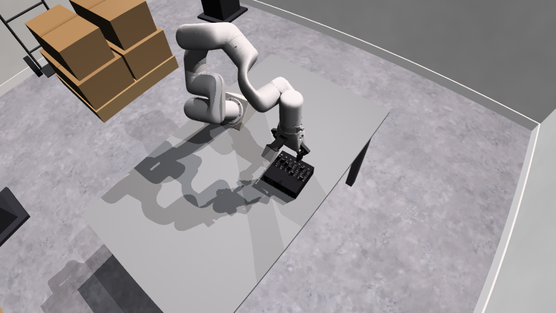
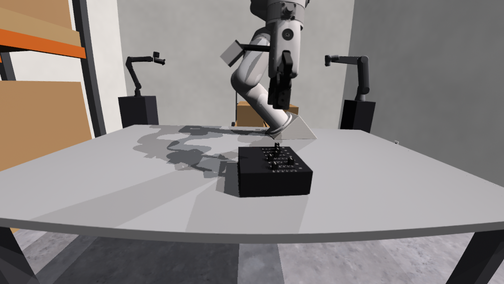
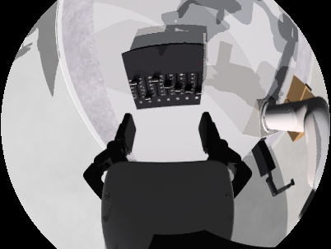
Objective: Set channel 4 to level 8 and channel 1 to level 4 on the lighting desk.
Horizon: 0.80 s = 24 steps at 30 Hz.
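Observation:
The black lighting desk (image 1: 286, 182) (image 2: 275, 181) (image 3: 165, 54) stands on its feet on the grey table (image 1: 174, 233) (image 2: 105, 183), near the right edge. Several small fader caps (image 1: 291, 169) (image 2: 280, 160) (image 3: 165, 86) sit in parallel slots on its top; their levels are too small to read. My gripper (image 1: 288, 152) (image 2: 280, 105) (image 3: 166, 120) is open and empty. It points down and hangs well above the desk's edge nearest the robot base. In the wrist view the desk lies just beyond the fingertips, with bare table between the fingers.
The robot base (image 1: 210, 103) stands at the table's far side. Cardboard boxes (image 1: 97, 50) sit on a pallet on the floor. Two robot arms on black pedestals stand behind the table. The table edge is close to the desk's right side.

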Available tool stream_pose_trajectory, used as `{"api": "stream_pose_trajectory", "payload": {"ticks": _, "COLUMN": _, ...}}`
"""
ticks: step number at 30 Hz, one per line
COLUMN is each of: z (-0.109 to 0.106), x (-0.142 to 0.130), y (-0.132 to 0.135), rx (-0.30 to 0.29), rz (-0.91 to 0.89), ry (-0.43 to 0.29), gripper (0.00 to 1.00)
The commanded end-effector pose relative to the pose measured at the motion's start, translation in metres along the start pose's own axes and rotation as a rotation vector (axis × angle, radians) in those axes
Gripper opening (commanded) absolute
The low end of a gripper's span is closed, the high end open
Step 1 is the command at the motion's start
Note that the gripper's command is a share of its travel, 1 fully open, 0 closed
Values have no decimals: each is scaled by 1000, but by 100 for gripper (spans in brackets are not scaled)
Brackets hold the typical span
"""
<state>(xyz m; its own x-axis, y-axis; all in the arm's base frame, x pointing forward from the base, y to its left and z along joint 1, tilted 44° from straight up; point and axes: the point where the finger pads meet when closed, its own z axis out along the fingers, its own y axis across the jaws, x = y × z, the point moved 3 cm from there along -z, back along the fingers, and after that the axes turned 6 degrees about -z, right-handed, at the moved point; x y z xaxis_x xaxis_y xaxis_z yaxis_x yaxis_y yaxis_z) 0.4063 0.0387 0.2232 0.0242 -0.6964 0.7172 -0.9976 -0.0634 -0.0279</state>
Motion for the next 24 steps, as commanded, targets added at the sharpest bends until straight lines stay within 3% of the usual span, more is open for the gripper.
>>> {"api": "stream_pose_trajectory", "payload": {"ticks": 1, "z": -12, "x": 11, "y": 1, "rx": 7, "rz": 4, "ry": -32, "gripper": 100}}
{"api": "stream_pose_trajectory", "payload": {"ticks": 14, "z": -12, "x": 11, "y": 0, "rx": 7, "rz": 20, "ry": -33, "gripper": 100}}
{"api": "stream_pose_trajectory", "payload": {"ticks": 24, "z": -9, "x": 15, "y": -3, "rx": 2, "rz": 226, "ry": -36, "gripper": 100}}
